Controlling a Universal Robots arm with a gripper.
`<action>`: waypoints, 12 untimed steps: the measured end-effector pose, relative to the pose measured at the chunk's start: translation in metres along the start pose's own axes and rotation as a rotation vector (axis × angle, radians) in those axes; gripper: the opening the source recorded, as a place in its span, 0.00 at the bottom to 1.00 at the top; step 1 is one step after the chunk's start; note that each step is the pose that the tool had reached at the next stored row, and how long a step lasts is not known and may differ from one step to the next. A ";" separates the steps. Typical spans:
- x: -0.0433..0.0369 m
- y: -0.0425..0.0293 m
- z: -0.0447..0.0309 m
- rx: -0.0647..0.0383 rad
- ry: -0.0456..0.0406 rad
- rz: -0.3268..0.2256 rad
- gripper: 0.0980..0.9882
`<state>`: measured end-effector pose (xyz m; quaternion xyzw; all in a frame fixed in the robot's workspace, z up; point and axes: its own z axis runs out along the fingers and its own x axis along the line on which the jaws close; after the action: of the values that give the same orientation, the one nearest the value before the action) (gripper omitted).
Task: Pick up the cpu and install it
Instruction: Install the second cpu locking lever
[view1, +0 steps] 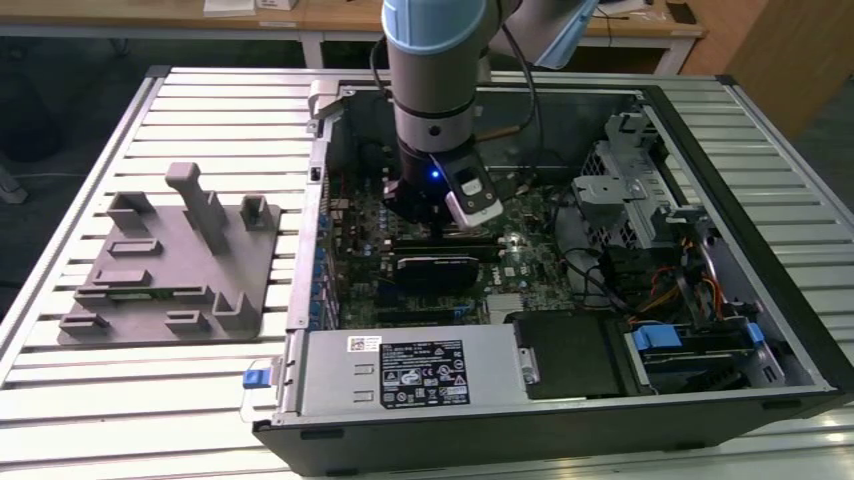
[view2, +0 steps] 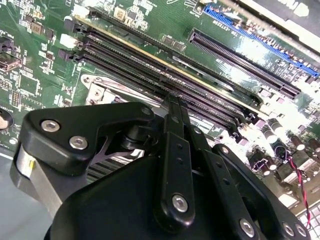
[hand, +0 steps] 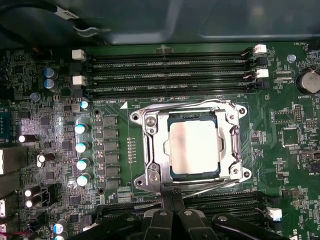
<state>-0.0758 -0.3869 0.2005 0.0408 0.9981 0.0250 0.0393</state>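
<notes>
- In the exterior view I have the arm (view1: 430, 80) coming down from the top centre of the frame into the open computer case (view1: 747, 330), with the gripper (view1: 430, 215) low over the motherboard (view1: 358, 270) near the middle of the picture.
- In the first wrist view the cpu (hand: 194, 148) sits at frame centre, lying flat inside the metal socket frame (hand: 150, 150), its pale silvery top facing the camera and a thin dark rim showing around it.
- The socket frame surrounds the cpu on all sides; I cannot tell whether the retention lever is latched.
- The gripper's fingers (hand: 172, 202) reach up from the bottom centre of the first wrist view, pressed together into one narrow black tip with no gap between them. They hold nothing, and the tip ends at the lower edge of the socket frame, just short of the cpu.
- In the second wrist view the same closed fingers (view2: 175, 150) fill the lower middle of the frame, pointing toward the memory slots (view2: 165, 75) that run diagonally across the green board.
- In the first wrist view four memory slots (hand: 170, 70) lie in a row above the socket, and a column of capacitors (hand: 82, 150) stands at centre left.
- In the exterior view a grey plastic fixture (view1: 174, 265) with upright posts rests on the slatted table (view1: 80, 400) at the left of the frame, well apart from the case.
- The power supply (view1: 400, 370) sits along the case's lower edge in that same view.
</notes>
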 end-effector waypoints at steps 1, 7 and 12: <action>0.0000 -0.0008 0.0001 -0.001 0.0002 -0.001 0.01; 0.0003 -0.0044 0.0001 -0.011 0.0012 -0.005 0.01; 0.0001 -0.0043 -0.0016 -0.017 0.0015 -0.005 0.01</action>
<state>-0.0764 -0.3913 0.2019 0.0379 0.9980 0.0333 0.0390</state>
